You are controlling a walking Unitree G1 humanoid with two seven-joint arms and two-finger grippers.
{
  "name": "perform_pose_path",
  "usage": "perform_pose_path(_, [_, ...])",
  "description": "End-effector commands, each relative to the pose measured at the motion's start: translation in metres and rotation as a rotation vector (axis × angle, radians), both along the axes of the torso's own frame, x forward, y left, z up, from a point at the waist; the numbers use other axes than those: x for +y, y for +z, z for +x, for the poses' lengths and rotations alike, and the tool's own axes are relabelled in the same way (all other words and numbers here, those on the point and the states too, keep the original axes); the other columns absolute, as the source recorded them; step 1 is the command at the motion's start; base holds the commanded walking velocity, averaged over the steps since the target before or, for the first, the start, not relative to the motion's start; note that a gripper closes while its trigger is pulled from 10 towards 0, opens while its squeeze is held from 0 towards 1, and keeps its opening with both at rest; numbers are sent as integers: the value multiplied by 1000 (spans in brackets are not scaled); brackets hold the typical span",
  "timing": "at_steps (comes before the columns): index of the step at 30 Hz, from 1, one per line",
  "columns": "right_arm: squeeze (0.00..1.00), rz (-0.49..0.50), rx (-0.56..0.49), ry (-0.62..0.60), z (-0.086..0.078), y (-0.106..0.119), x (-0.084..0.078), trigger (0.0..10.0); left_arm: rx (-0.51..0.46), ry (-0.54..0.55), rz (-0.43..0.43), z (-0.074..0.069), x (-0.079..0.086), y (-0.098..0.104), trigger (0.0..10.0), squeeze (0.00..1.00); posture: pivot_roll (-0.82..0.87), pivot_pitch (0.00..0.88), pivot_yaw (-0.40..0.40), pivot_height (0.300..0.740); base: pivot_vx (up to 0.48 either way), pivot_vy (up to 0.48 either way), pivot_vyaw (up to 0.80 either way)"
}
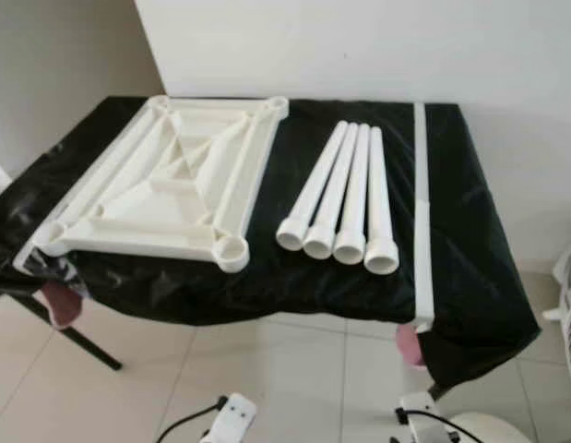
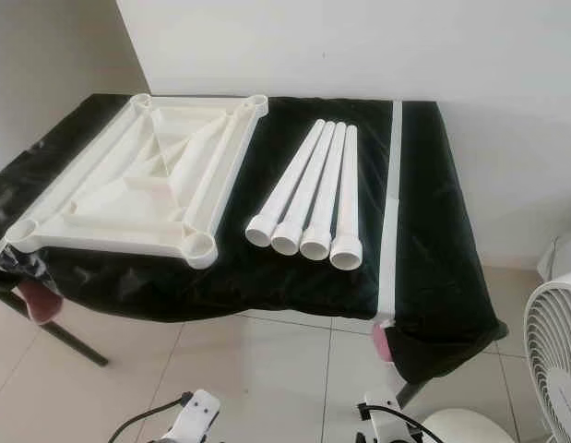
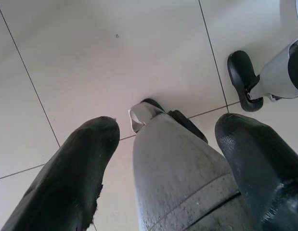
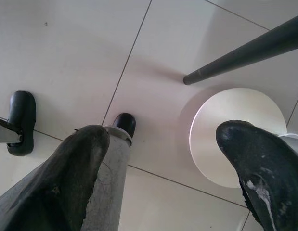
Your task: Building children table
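Black glossy plastic sheeting drapes the surface [image 1: 469, 268]. On its left lies a ribbed white tabletop [image 1: 165, 185], underside up; beside it four smooth white tubular legs [image 1: 345, 198] lie touching in a row. Both arms hang low over tiled floor [image 3: 91, 57], left pincer [image 3: 163, 144] and right pincer [image 4: 163, 149] spread open.

Even, soft daylight fills both eye views; the white wall [image 1: 359, 46] is bright but not blown out. The glossy black cover [image 2: 433, 231] on the table catches pale sheen along its wrinkles, and the 4 white tubes [image 2: 308, 198] cast only faint shadows. The left eye view is blurred, the right one sharper, both with slight bending toward the edges. In the wrist views the floor tiles [image 3: 115, 57] are clear and bright, while the near black fingers [image 4: 76, 183] are soft and out of focus.
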State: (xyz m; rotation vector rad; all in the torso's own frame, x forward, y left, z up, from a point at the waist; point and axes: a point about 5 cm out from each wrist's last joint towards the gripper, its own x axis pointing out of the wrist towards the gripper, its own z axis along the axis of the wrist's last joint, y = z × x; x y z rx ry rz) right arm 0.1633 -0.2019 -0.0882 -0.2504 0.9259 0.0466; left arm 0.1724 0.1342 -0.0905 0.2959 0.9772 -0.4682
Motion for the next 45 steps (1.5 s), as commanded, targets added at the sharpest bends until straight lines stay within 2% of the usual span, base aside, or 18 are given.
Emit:
perform_pose_path(1, [0, 17, 18, 6, -6, -3, 6, 10000, 17, 44, 80, -9, 10, -5, 10000, 0, 7, 0, 62, 740, 0, 0, 0])
perform_pose_path(6, [0, 66, 29, -28, -12, -6, 8, 10000, 48, 58, 78, -14, 11, -7, 10000, 0, 8, 0, 65, 740, 0, 0, 0])
perform_pose_path(18, [0, 90, 20, -44, -12, -6, 12, 10000, 73, 90, 72, -15, 14, -8, 10000, 0, 6, 0, 69, 740, 0, 0, 0])
perform_pose_path(31, [0, 95, 25, -64, -13, -7, 12, 10000, 84, 94, 74, -18, 16, -9, 10000, 0, 2, 0, 77, 740, 0, 326, 0])
perform_pose_path(45, [0, 100, 37, -82, -15, -8, 10, 10000, 83, 95, 78, -15, 19, -8, 10000, 0, 4, 0, 75, 740, 0, 429, 0])
